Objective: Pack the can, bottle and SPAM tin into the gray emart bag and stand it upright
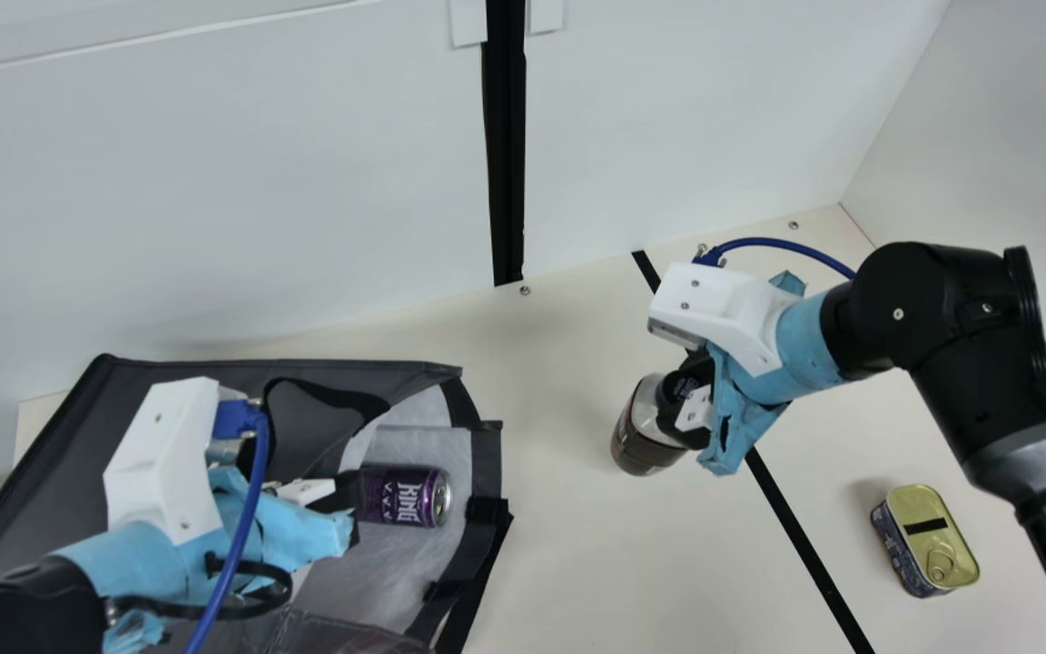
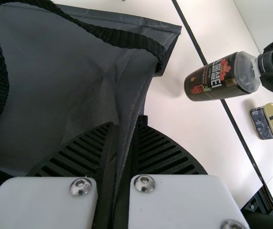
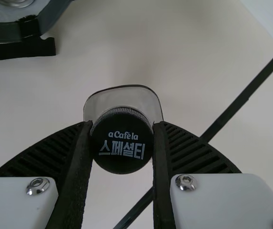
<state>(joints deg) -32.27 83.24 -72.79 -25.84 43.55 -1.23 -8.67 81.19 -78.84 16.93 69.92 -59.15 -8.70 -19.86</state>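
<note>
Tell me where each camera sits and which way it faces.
Main view: on the neck between the arms, slanting down over the table; both arms show.
Left wrist view: on the left wrist, facing down onto the gray bag; left fingers pinch its fabric, with the other arm's fingers beyond.
Right wrist view: on the right wrist, looking down on the bottle's cap, between the right fingers.
Main and left wrist views share the bottle and SPAM tin.
</note>
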